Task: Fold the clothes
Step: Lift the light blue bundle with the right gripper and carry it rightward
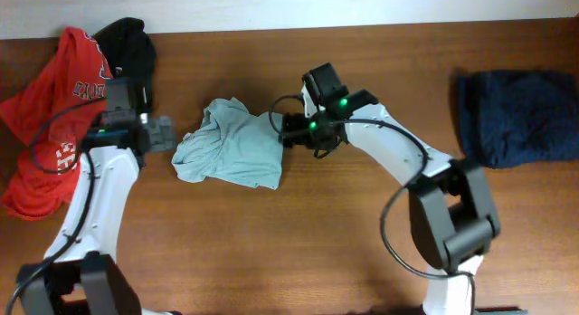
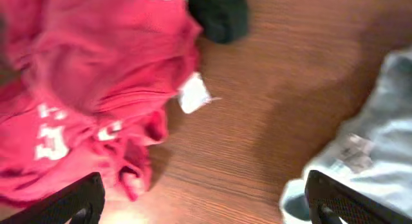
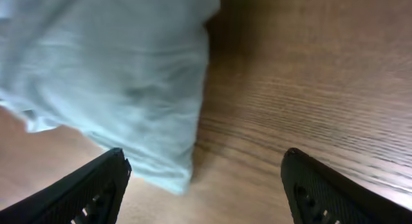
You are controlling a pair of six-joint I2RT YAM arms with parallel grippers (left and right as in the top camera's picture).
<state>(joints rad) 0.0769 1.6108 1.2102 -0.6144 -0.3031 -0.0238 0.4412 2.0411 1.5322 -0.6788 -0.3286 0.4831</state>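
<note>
A pale grey-blue T-shirt point(image 1: 231, 147) lies crumpled in a rough fold at the table's middle. My left gripper point(image 1: 170, 134) is open and empty just left of it, over bare wood; its wrist view shows the shirt's edge point(image 2: 373, 153) at right and a red tee point(image 2: 90, 76) at left. My right gripper point(image 1: 288, 132) is open and empty at the shirt's right edge; its wrist view shows the shirt point(image 3: 122, 76) lying on the table beyond the left finger.
Red tees with white lettering point(image 1: 54, 116) and a black garment point(image 1: 131, 43) are heaped at the far left. A navy garment point(image 1: 516, 116) lies at the right edge. The table point(image 1: 271, 252) is brown wood.
</note>
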